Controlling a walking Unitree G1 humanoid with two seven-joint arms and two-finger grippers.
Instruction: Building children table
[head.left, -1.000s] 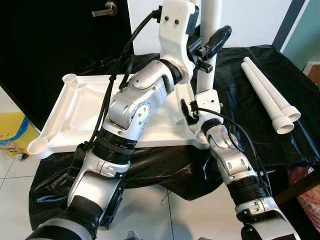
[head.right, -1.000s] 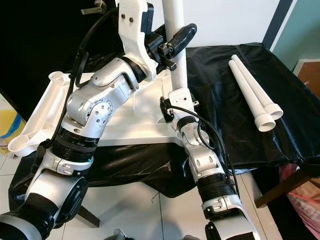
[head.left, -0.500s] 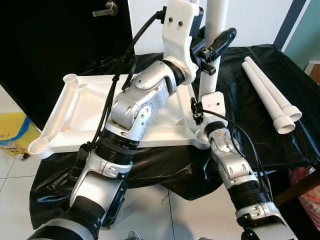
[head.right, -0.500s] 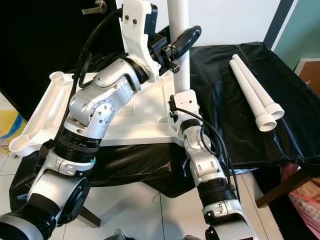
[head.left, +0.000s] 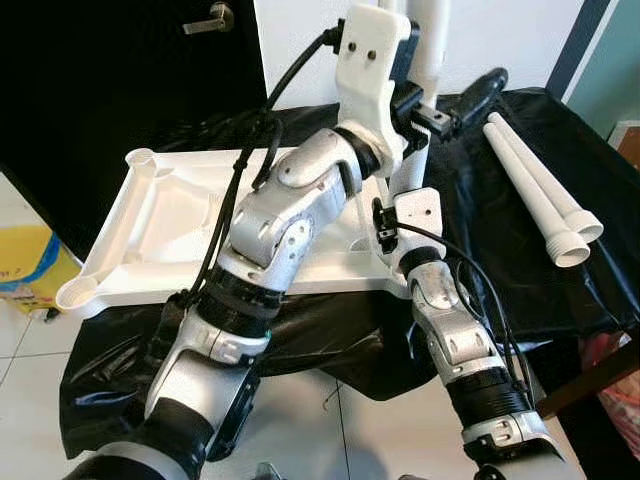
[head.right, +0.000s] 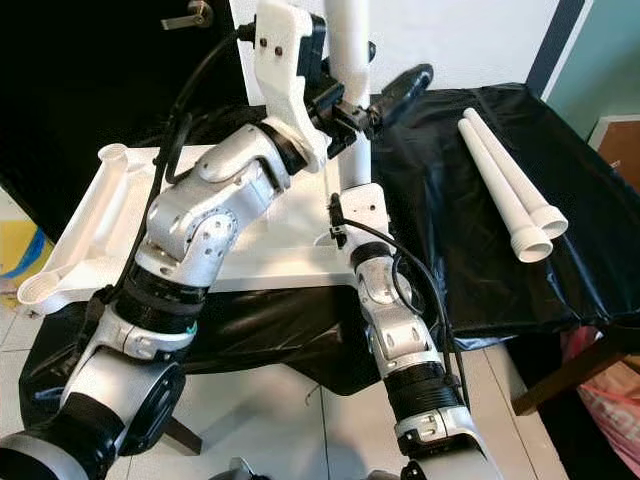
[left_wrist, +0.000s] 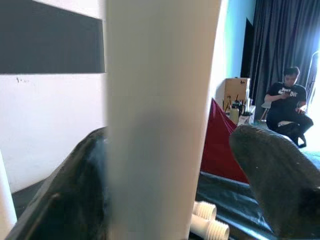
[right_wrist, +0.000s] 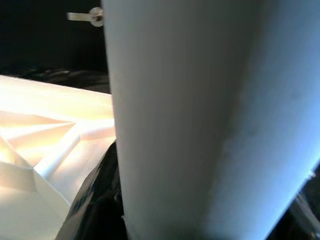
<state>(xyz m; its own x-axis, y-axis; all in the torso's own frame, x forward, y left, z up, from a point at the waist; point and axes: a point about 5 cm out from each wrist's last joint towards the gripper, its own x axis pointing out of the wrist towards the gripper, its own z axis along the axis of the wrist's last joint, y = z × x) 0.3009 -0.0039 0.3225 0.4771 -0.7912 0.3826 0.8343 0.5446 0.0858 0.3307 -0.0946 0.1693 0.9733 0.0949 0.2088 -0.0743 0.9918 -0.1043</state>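
Upright white table leg (head.left: 428, 60) between the spread fingers of the left gripper (head.left: 445, 100), right gripper (head.left: 392, 235) clamped around its base, white tabletop (head.left: 180, 225) beside.

A black cloth (head.left: 500, 230) drapes the low support under and beyond the jaws. Behind the left jaws stands a black door with a metal lever handle (head.left: 212, 17), beside a white wall (head.right: 480, 40). Down by the tiled floor (head.left: 20, 340), well to the left of both jaws, sits a yellow bag (head.left: 25, 265). Far past the left jaws a seated person (left_wrist: 287, 107) in dark clothes waits near dark curtains (left_wrist: 280, 45), a red shape (left_wrist: 220, 145) and a cardboard box (left_wrist: 235, 90).
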